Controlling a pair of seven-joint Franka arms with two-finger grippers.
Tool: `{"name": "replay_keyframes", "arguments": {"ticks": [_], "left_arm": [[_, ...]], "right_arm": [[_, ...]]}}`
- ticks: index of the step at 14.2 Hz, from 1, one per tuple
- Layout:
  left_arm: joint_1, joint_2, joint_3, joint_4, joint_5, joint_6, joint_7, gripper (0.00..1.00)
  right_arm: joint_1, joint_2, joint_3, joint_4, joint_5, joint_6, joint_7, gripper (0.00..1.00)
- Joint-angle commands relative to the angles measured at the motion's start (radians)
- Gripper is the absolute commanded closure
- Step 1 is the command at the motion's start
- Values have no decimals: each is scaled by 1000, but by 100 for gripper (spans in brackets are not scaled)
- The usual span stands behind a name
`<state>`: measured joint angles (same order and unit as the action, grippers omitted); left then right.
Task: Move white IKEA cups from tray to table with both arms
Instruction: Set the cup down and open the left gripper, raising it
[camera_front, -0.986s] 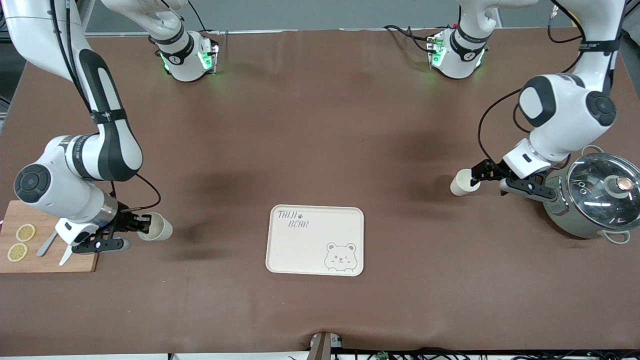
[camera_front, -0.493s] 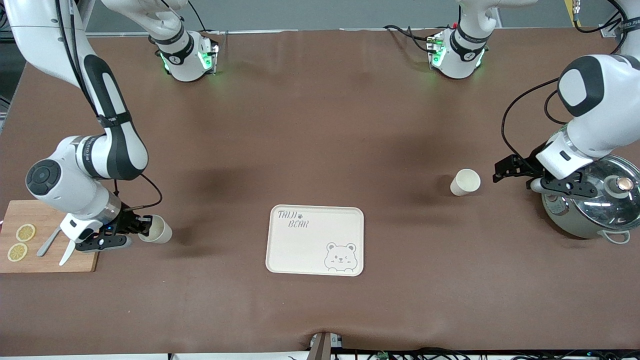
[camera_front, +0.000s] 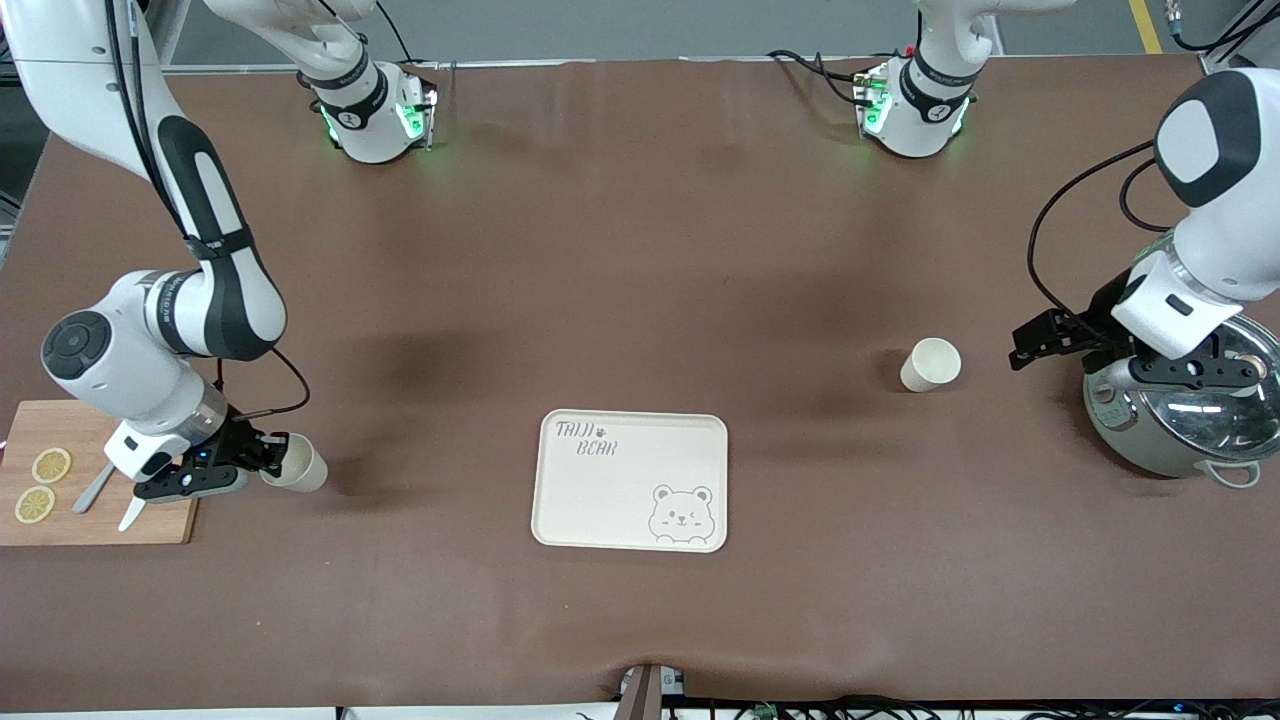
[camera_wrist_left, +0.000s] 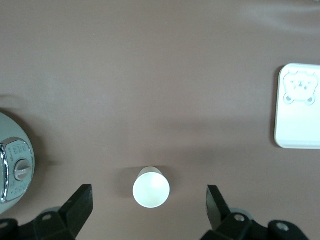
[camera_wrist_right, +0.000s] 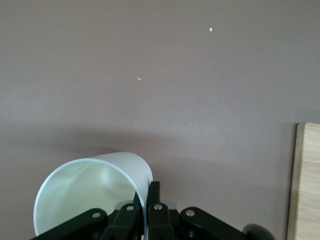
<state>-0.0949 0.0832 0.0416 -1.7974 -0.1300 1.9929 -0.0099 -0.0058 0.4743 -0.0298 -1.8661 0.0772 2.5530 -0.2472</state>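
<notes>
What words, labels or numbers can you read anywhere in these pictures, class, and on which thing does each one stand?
"TAIJI" and a second word too stylised to read: printed in one corner of the cream tray, with a paw mark after the first word; the first word's letters are stylised, so that reading is uncertain.
Small print on a band around the right arm: too small to read.
Markings on the pot's control panel: too small to read.
The cups carry no writing.

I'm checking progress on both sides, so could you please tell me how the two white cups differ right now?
The cup near the pot stands free on the table, upright, with the open left end effector apart from it. The cup by the cutting board is pinched at its rim by the shut right end effector and is tilted. It also lies nearer the front camera. Both are plain, cream-white and handleless, and neither is on the bear tray.
</notes>
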Motion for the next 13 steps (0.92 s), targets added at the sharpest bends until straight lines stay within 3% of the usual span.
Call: {"name": "replay_keyframes", "arguments": {"ticks": [1, 7, 13], "left_arm": [[-14, 23, 0, 76, 26, -75, -57, 0], [-6, 18, -8, 239, 30, -287, -114, 0], [7, 3, 0, 253, 56, -304, -114, 0]], "right_arm": [[-6, -26, 16, -60, 24, 65, -26, 96], [-6, -16, 33, -100, 24, 166, -24, 96], [-10, -6, 50, -114, 24, 211, -23, 96]]}}
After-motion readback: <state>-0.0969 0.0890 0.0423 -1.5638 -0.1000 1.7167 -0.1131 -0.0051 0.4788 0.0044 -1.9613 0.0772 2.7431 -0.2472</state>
